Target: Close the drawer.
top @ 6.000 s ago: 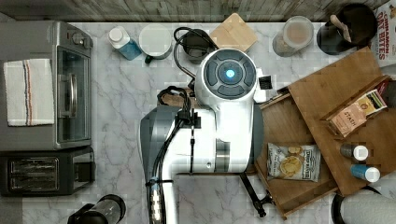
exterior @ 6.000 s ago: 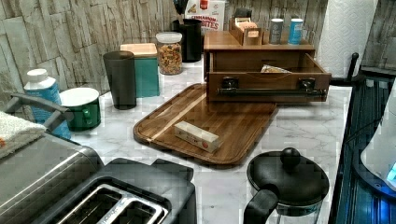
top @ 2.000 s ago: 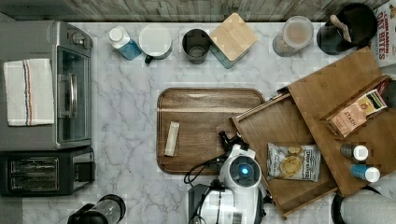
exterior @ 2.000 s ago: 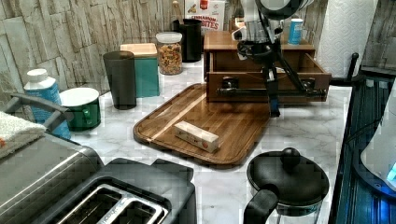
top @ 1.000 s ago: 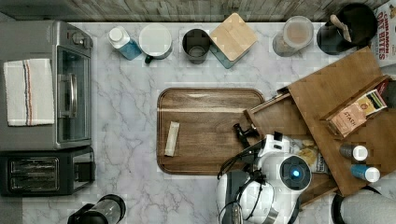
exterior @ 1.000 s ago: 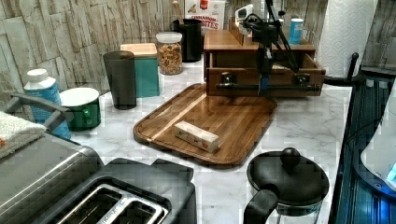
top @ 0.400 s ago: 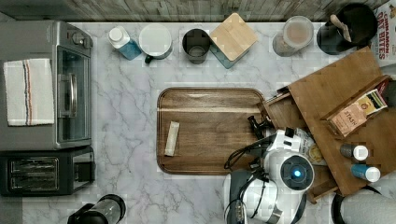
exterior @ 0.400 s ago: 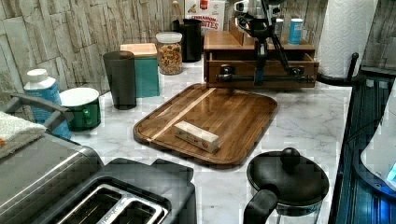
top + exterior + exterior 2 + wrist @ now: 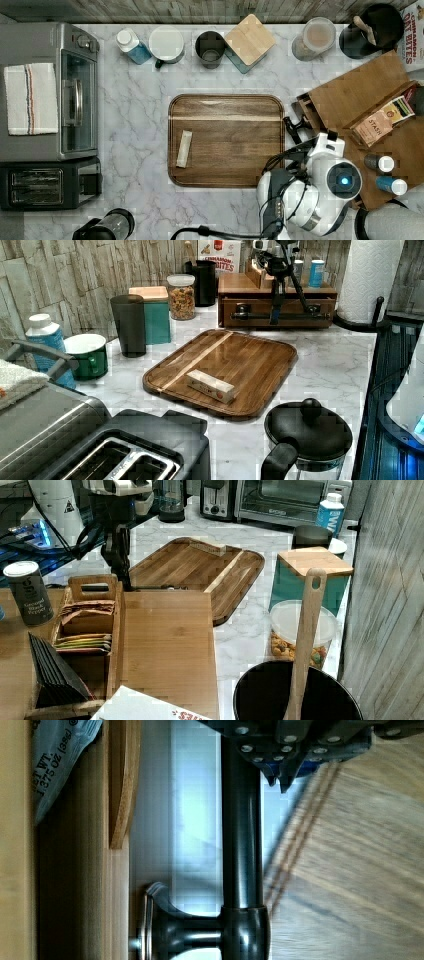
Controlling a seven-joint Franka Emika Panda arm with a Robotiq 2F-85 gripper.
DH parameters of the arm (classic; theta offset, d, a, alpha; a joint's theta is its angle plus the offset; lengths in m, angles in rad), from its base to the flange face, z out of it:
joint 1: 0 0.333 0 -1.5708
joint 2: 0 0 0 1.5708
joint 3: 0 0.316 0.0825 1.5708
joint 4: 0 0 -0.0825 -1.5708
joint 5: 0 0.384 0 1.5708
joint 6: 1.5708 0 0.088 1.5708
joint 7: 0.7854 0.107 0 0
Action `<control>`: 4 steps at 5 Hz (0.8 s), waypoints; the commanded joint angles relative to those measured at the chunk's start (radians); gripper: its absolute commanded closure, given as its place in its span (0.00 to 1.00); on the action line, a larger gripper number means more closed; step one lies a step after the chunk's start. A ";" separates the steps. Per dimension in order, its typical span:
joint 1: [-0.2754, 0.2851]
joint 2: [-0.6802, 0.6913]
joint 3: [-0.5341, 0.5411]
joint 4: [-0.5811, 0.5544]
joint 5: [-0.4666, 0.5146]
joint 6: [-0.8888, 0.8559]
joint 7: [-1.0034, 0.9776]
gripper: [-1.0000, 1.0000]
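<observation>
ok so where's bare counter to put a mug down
Bare marble lies between the toaster oven and the tray, and along the near edge below the tray in the top view. The tray holds only a small packet. The back row by the jar is crowded, as is the drawer front, where the hand sits.

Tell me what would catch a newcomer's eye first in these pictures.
Probably the white robot arm at the top view's lower right, its gripper down at the black bar handle of the drawer, which looks almost shut. Next, the big wooden tray mid-counter, holding one small packet.
</observation>
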 commanded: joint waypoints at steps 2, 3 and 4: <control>-0.078 0.196 -0.060 0.491 0.313 0.100 -0.415 1.00; -0.075 0.196 -0.064 0.491 0.315 0.100 -0.416 1.00; -0.074 0.196 -0.064 0.492 0.316 0.100 -0.417 1.00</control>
